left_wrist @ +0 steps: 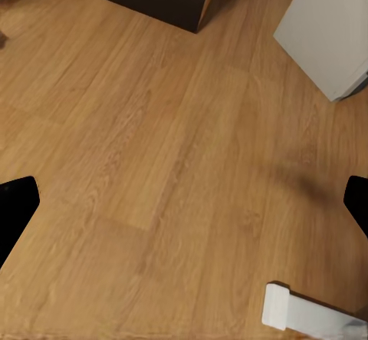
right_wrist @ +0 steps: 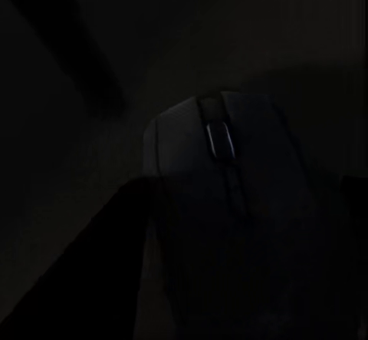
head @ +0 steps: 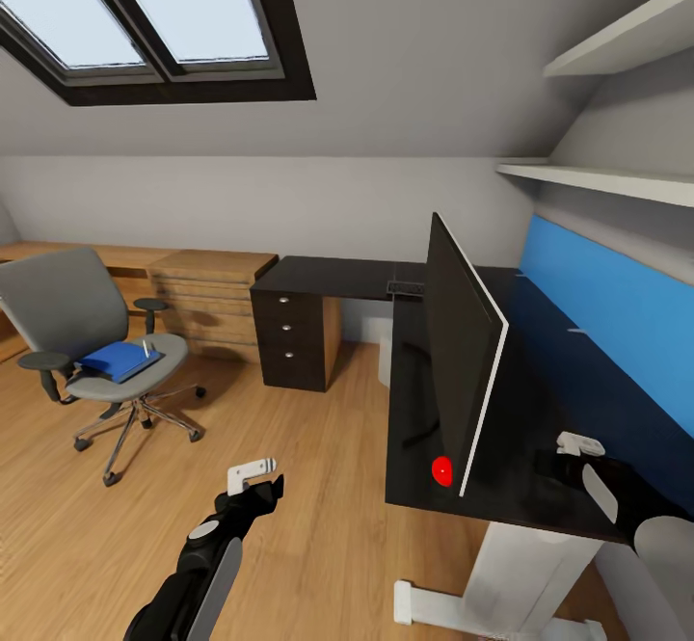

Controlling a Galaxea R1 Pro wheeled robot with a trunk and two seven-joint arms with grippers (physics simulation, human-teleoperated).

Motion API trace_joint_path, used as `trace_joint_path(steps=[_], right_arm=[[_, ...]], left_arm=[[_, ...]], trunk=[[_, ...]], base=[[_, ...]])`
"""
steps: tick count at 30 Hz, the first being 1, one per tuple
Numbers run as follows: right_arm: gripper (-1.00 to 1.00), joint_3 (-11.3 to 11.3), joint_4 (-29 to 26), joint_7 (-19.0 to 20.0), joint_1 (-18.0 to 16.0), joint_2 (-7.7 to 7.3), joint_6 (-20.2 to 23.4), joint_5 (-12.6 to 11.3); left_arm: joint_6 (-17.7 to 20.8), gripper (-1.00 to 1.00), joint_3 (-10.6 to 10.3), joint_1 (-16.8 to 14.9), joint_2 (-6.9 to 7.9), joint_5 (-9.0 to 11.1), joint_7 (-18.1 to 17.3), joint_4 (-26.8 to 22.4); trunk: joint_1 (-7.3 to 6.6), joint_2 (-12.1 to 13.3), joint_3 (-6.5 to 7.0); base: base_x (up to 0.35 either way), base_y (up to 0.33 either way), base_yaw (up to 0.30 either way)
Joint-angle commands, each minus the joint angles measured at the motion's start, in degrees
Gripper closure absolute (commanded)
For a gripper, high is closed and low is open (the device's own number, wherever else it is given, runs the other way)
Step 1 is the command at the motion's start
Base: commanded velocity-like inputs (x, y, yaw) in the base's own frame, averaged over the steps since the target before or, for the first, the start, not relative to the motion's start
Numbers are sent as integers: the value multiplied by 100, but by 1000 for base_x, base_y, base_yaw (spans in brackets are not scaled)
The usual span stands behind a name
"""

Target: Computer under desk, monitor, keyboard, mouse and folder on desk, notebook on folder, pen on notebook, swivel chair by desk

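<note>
The monitor [head: 465, 371] stands edge-on on the black desk [head: 540, 400], a red dot beside it. Far along the desk lies the keyboard [head: 406, 287]. My right gripper [head: 571, 458] hovers low over the desk's near right end. The mouse [right_wrist: 222, 194] sits very close in front of it, in darkness that hides the fingers. The grey swivel chair [head: 82, 333] stands apart at left with the blue folder [head: 116, 361] on its seat and a whitish pen [head: 147, 346] on top. My left gripper [head: 256, 483] [left_wrist: 184, 206] hangs open over the floor. The computer [left_wrist: 328, 33] sits under the desk. The notebook is out of view.
A black drawer pedestal [head: 294, 337] and a wooden drawer unit [head: 207, 299] line the back wall. A blue wall panel [head: 607, 294] and white shelves [head: 617, 178] run along the right. The desk's white foot [left_wrist: 307, 315] lies near my left gripper. Wooden floor [head: 289, 487] spreads between chair and desk.
</note>
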Motion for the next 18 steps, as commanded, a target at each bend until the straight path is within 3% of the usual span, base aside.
trace_joint_path(steps=[1, 10, 18], right_arm=[[100, -34, 71, 33, 2, 2, 55, -23], [100, -34, 76, 33, 4, 11, 53, -23], [100, -27, 76, 30, 4, 17, 17, -21]], left_arm=[[21, -100, -11, -3, 2, 61, 51, -10], [18, -100, -11, -3, 2, 61, 51, -10], [21, -100, -11, -3, 3, 61, 51, -4]], trunk=[[-4, -5, -7], [-4, -5, -7], [-180, 316, 136]], base=[[-337, 0, 0], [-344, 0, 0], [-347, 0, 0]])
